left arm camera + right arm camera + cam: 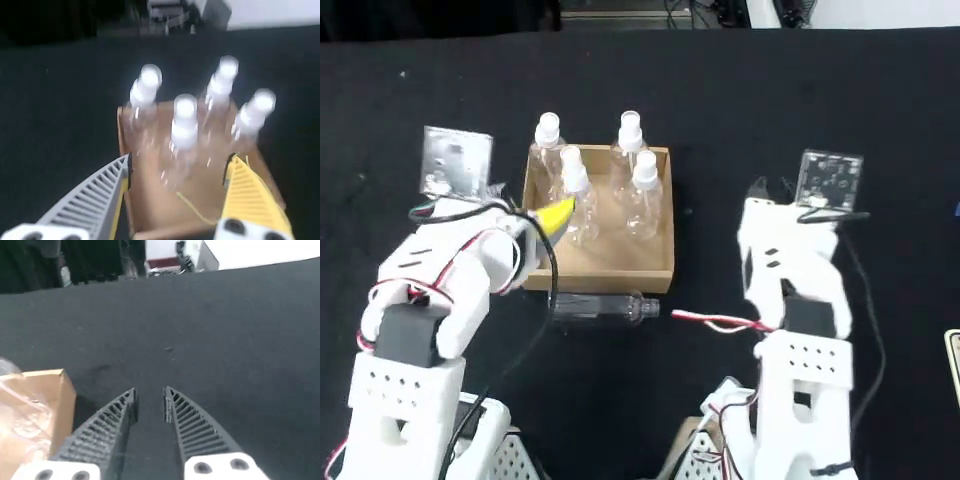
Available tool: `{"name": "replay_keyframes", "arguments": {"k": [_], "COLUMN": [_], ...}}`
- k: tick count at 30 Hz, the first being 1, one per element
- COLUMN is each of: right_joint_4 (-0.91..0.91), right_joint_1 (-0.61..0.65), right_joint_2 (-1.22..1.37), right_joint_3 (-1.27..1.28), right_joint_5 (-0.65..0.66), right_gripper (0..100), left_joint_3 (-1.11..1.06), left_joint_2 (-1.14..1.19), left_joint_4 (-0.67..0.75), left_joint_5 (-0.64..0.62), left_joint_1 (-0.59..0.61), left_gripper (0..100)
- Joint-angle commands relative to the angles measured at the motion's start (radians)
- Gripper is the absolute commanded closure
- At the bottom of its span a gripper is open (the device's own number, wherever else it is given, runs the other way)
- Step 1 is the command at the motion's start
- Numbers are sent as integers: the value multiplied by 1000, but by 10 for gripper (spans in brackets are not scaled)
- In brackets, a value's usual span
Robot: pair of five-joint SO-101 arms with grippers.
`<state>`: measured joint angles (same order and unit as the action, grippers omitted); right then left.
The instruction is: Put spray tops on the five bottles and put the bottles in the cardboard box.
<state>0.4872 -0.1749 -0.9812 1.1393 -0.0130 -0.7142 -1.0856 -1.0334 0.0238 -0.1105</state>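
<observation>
From high: four clear plastic bottles (643, 195) with white spray tops stood in the cardboard box (620, 268), and a fifth bottle (595, 308) lay on the black table (820, 80) just before it. My left gripper (178, 161) hung over the box, ribbed fingers wide apart, empty. My right gripper (149, 392) was slightly parted over the table.

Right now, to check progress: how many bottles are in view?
5 bottles. Four stand capped in the cardboard box: back left, front left, back right, front right. One lies uncapped on the table outside its near wall.
</observation>
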Motion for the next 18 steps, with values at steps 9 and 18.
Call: {"name": "replay_keyframes", "arguments": {"k": [9,18], "right_joint_4": [446,482], "right_joint_1": [-482,-781], "right_joint_2": [4,216], "right_joint_3": [-489,-624], "right_joint_5": [63,212], "right_gripper": [924,924], "left_joint_3": [-54,-466], "left_joint_2": [-15,-15], "left_joint_4": [-132,241], "left_joint_5": [104,15], "left_joint_1": [-441,-693], "left_gripper": [707,707]}}
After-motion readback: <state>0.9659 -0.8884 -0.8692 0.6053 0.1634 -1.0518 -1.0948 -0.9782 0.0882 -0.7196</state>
